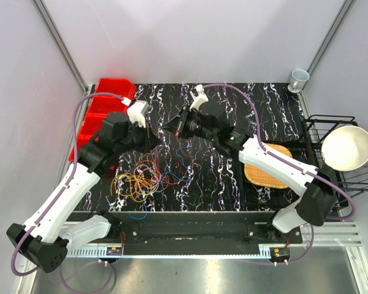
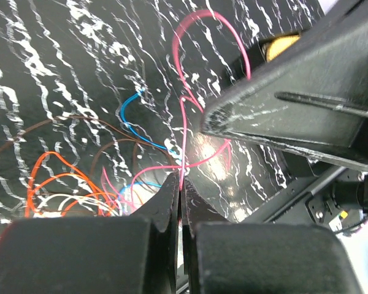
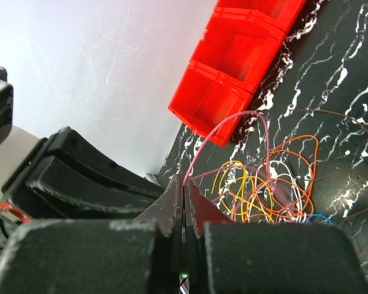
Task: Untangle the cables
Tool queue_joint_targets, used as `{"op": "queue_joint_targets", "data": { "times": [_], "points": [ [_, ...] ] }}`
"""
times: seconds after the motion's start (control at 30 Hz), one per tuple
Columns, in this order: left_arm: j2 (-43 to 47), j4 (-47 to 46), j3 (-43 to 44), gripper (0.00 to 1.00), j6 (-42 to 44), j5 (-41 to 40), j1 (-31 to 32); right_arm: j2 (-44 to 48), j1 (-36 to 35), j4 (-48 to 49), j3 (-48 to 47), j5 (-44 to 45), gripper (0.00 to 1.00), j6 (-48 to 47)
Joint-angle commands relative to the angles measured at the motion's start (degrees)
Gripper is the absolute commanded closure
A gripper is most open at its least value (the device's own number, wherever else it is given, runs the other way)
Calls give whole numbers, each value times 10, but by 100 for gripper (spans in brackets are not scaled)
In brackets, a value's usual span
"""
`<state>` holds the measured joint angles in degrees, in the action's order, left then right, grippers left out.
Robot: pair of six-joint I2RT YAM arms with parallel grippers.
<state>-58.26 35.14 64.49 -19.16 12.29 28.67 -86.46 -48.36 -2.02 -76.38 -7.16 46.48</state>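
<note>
Nearest my arm bases, the cables (image 1: 144, 177) lie in a loose heap on the left part of the marbled black table (image 1: 202, 184): orange and yellow loops knotted together, with blue, brown and pale strands trailing out of them. Just beyond that heap I have both tools up off the surface and close to each other. The left gripper (image 2: 181, 184) is pressed together on a pink cable (image 2: 183, 116), which rises from its tips in a tall loop. The right gripper (image 3: 184, 184) is likewise pinched onto what looks like the same pink strand, whose run drops back into the orange tangle. I judge I'm partway through teasing one wire free, with most of the sorting not yet done. Next I'd open the left gripper and let go of the pink cable. Further back sit the red bins (image 1: 107, 101), out of play
</note>
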Motion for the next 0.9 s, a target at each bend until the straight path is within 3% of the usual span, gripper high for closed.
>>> {"op": "queue_joint_targets", "data": {
  "times": [0.0, 0.2, 0.47, 0.7, 0.87],
  "points": [
    [-4, -74, -18, 100, -18, 4, 20, 15, 1, 11, 12, -10, 100, -3],
    [-15, -94, -27, 97, -22, -8, 37, 23, 2, 13, 26, -10, 100, -3],
    [-6, -87, -27, 78, -9, -69, 44, 25, 1, 12, 35, -14, 100, -2],
    [-18, -69, -32, 77, -4, -122, 56, 22, 1, 16, 40, -22, 100, 2],
    [-20, -67, -31, 69, -3, -146, 70, 17, 1, 16, 41, -28, 100, 4]
  ]
}}
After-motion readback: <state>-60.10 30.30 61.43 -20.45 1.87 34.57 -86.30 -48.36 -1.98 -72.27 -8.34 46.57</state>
